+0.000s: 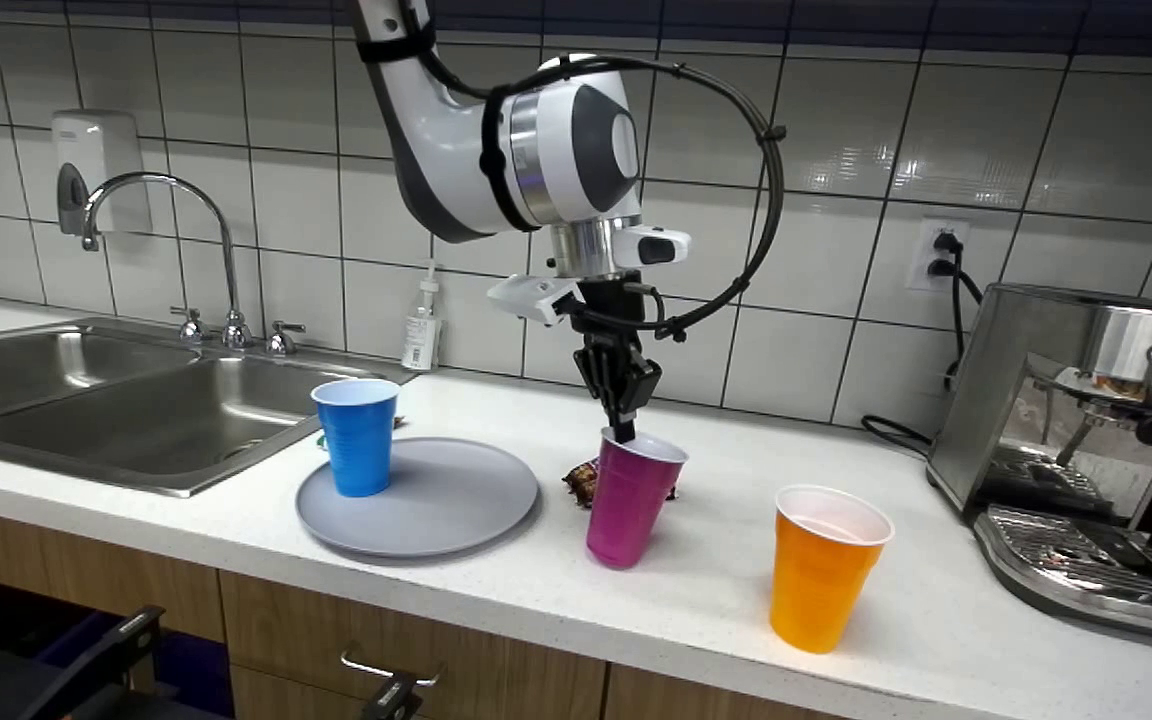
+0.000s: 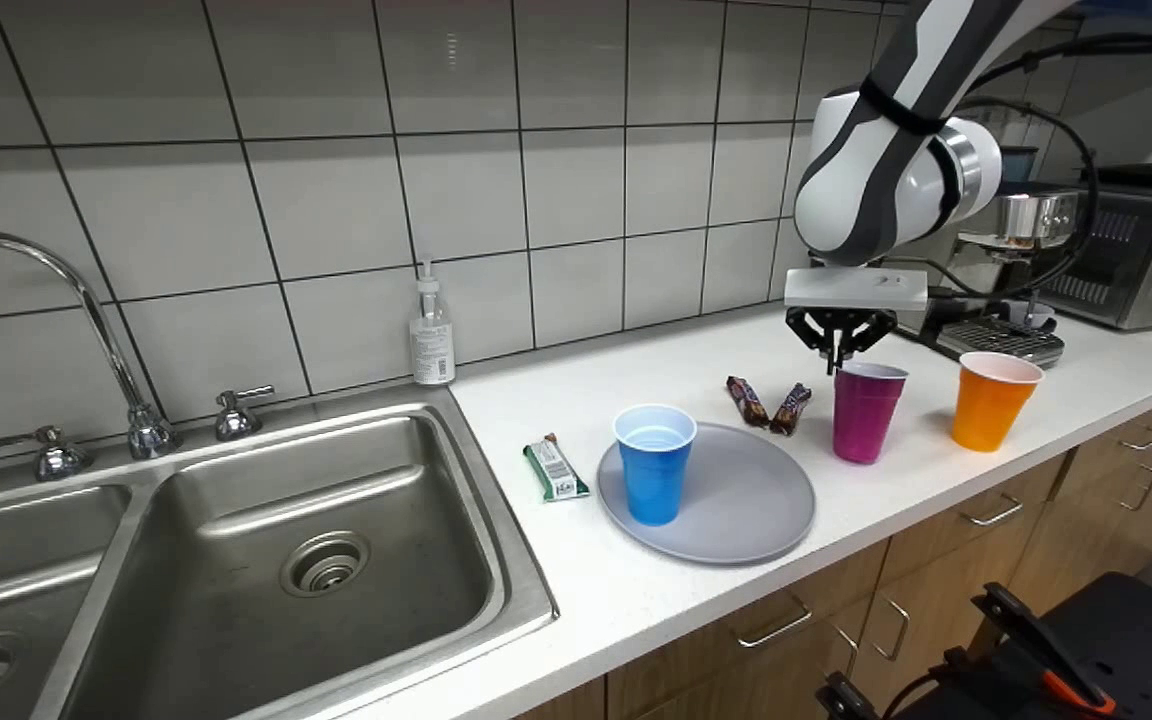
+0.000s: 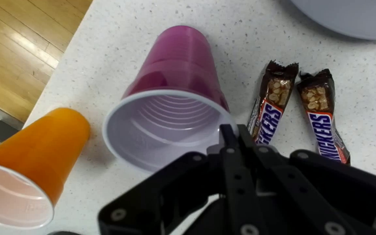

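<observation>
Arm [image 1: 456,175], as seen in an exterior view, enters at the top edge, slopes down to a rounded bend above the countertop [image 1: 726,570], runs across to the wrist joint and drops vertically from there. A black cable loop [image 1: 777,185] bows out beside the wrist. The gripper [image 3: 236,132] points downward, its jaws pressed together on the magenta cup [image 3: 181,71] at the rim.

The cup stands upright on the countertop, between the grey plate [image 1: 456,500] and the orange cup [image 1: 821,580] in both exterior views. Outer wall: glossy magenta, darker in a band toward the mouth. Lining: pale lilac-white, ringed with fine ridges. Rim: pale, rolled, circular.

Two Snickers bars [image 3: 269,101] lie near the gripped side in the wrist view. One fingertip [image 3: 228,135] sits inside the mouth and its counterpart outside, the cup wall pinched between them.
</observation>
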